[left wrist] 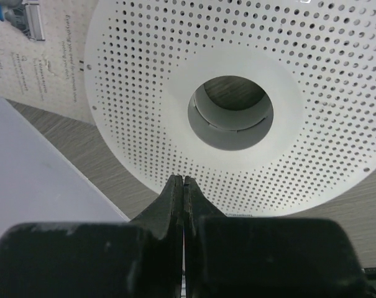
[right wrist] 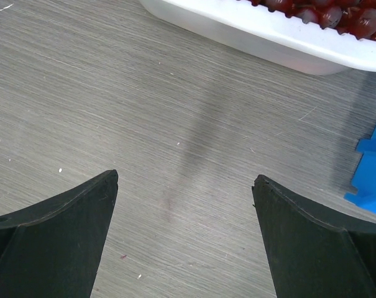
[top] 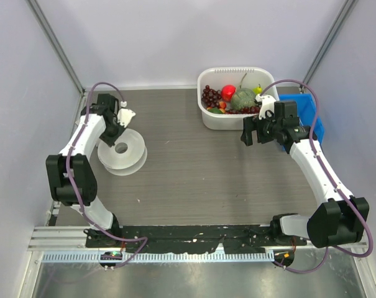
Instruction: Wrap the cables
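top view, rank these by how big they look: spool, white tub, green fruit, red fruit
1. white tub
2. spool
3. green fruit
4. red fruit
The left arm hides part of the spool, but the tub still looks clearly larger.

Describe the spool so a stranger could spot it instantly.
Start at the grey wood-grain table and go to its left half, where the left arm's shut pincer hangs. Right by its tips lies the spool: a flat, round, white disc with a wide centre hole. Unlike the white fruit tub and blue bin at the far right, it is circular and peppered with tiny holes.
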`<action>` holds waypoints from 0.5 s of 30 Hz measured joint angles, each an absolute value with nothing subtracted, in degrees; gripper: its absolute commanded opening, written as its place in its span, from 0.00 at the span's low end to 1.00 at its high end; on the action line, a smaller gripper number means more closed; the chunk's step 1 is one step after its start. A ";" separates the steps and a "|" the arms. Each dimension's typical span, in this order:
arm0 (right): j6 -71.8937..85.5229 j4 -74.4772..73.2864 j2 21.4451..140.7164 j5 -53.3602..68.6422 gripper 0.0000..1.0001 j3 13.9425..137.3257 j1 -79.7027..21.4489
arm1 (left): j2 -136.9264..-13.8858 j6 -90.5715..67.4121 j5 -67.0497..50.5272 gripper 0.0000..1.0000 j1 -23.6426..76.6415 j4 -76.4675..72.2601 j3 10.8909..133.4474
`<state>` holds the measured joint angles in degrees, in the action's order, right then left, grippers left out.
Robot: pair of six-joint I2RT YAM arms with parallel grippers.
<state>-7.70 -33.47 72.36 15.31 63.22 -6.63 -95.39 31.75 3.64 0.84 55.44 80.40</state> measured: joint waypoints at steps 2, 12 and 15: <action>-7.73 -33.52 72.38 15.31 0.95 63.09 -6.63 | -95.96 32.27 3.60 0.00 0.84 53.36 78.87; -7.90 -34.41 73.12 15.31 0.94 63.09 -6.63 | -98.59 33.78 2.55 0.00 2.46 46.87 77.08; -7.90 -34.65 73.41 15.25 0.96 63.11 -6.63 | -99.37 34.20 2.57 0.00 3.75 45.67 76.53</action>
